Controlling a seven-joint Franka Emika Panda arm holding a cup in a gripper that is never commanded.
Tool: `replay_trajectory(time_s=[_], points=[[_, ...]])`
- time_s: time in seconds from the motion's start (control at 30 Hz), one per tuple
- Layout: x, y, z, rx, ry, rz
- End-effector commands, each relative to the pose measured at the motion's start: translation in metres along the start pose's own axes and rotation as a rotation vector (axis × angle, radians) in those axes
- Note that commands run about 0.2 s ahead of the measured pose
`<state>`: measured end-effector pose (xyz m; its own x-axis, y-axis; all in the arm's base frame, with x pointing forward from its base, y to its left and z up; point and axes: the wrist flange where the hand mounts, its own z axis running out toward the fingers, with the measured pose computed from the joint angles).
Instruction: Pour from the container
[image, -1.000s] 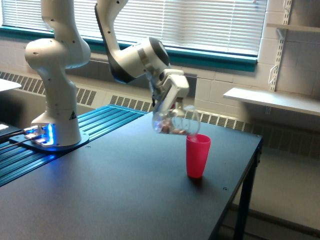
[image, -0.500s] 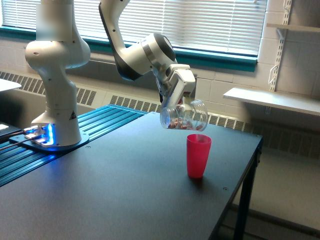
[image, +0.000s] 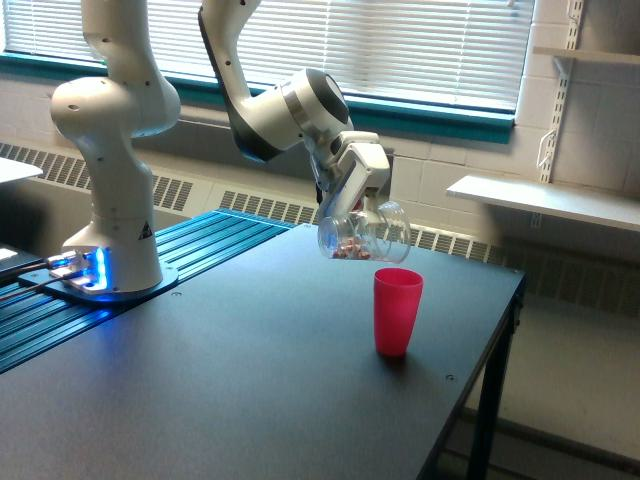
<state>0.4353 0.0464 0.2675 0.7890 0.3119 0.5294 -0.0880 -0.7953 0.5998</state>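
One arm, one claw (image: 352, 205), two vessels on record. From my remote station I note the claw pinching the clear container (image: 365, 235) near its closed end, gripping from above so that the open mouth is left free on the exterior view's right. The container lies tipped nearly onto its side, held in the air above the counter (image: 250, 390) and touching nothing below. Its mouth hangs above the pink cup (image: 397, 311), slightly toward the exterior view's left of the cup's rim, with a clear gap between them. I judge this placement deliberate: the receiving cup stands upright and open directly beneath the pour line.

Small reddish-brown pieces rest along the lower wall inside the container; none is visibly falling. I cannot tell whether the pink cup holds anything, since its wall is opaque.

My assessment: the tilt is near horizontal, enough to bring contents toward the lip but perhaps not enough to clear them. Further rotation would be needed to empty it. Risk noted: the mouth is wider than the cup, so pieces could spill past the rim onto the counter.
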Motion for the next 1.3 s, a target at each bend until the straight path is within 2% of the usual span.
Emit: replay_trajectory(time_s=[0.03,0.27,0.6,0.67,1.0,1.3], points=[[-0.001,0.005,-0.001,0.000,0.001,-0.048],[0.004,0.018,0.005,-0.031,0.004,-0.033],[-0.004,0.022,0.010,-0.029,-0.043,-0.060],[-0.008,0.023,0.012,-0.030,-0.054,-0.089],[-0.006,0.030,0.014,-0.026,-0.098,-0.097],[0.005,0.038,0.008,-0.010,-0.124,-0.073]])
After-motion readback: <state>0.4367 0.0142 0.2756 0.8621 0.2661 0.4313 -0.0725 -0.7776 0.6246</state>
